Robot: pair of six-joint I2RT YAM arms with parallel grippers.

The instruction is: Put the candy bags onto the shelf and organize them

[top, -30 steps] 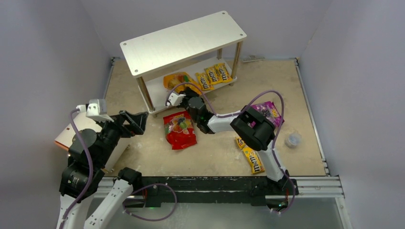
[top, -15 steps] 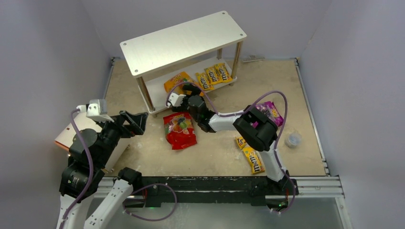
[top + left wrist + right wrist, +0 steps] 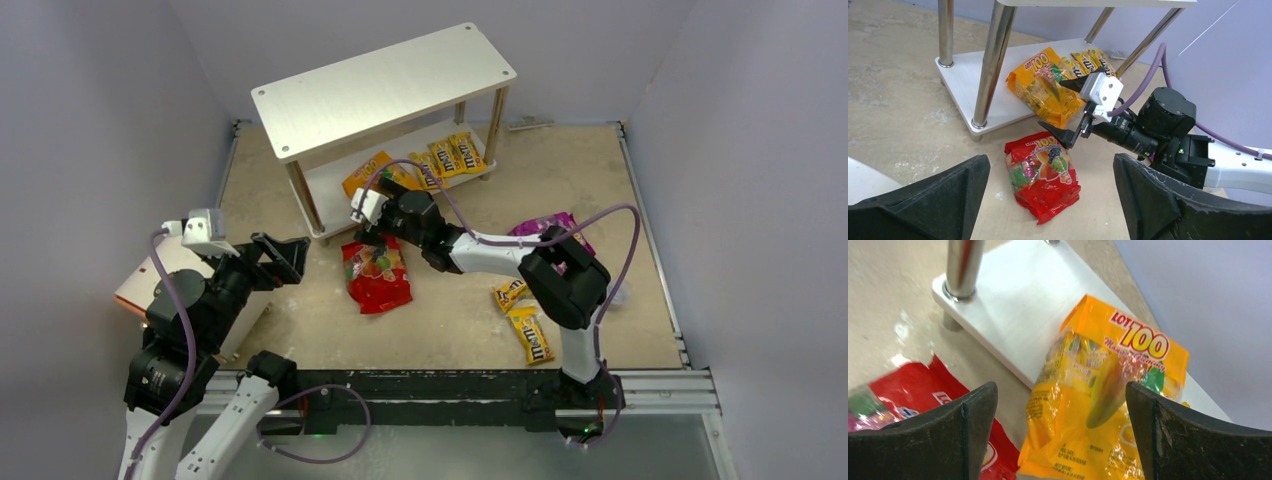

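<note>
The shelf stands at the back. On its lower board lies the orange-yellow candy bag, its near end overhanging the front edge. Several small yellow M&M's packets lie beside it. My right gripper hovers open just in front of that bag, holding nothing. The red bag lies flat on the table below it. The purple bag is half hidden behind my right arm. My left gripper is open, left of the red bag.
Two more M&M's packets lie on the table at the near right. A white box with orange trim sits at the left under my left arm. A shelf post stands close to the right gripper. Walls close in the table.
My right gripper opened and let go of the orange-yellow bag on the lower board, then drew back and up a little. Its elbow swung right. The left arm stayed still.
</note>
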